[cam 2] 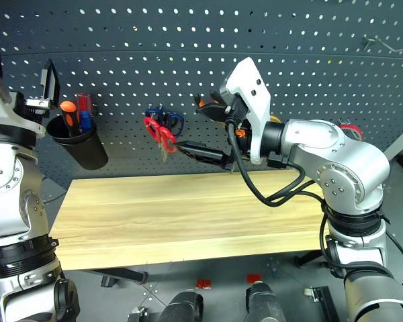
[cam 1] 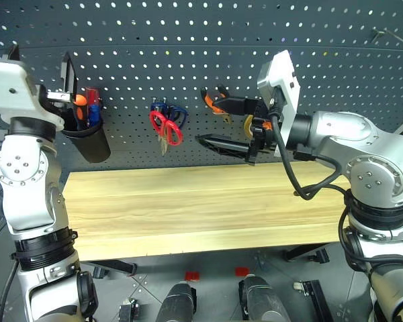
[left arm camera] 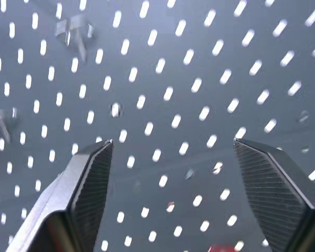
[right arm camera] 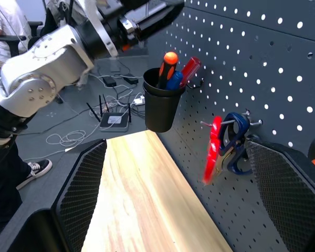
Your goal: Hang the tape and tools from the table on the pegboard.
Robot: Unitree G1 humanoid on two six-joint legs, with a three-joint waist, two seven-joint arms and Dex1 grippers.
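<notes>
- Bare table [cam 1: 188,208] nearest, its far edge against the pegboard [cam 1: 188,40].
- Right gripper [cam 1: 221,124] above that far edge, jaws wide apart, nothing held.
- Left gripper [cam 1: 67,84] at the pegboard over the black cup [cam 1: 87,137], jaws spread, empty.
- Red scissors [cam 1: 166,127] and pliers [cam 1: 218,100] hung on the pegboard; screwdriver [right arm camera: 168,68] upright in the cup.
- Blue tape: cannot tell.

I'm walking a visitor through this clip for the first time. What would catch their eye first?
Probably the red-handled scissors hanging beside the blue-handled scissors mid-way along the dark grey pegboard. Left of them, a black cup on the board holds screwdrivers. Below, the long light wood-grain table lies bare, with the right end effector open above it.
</notes>
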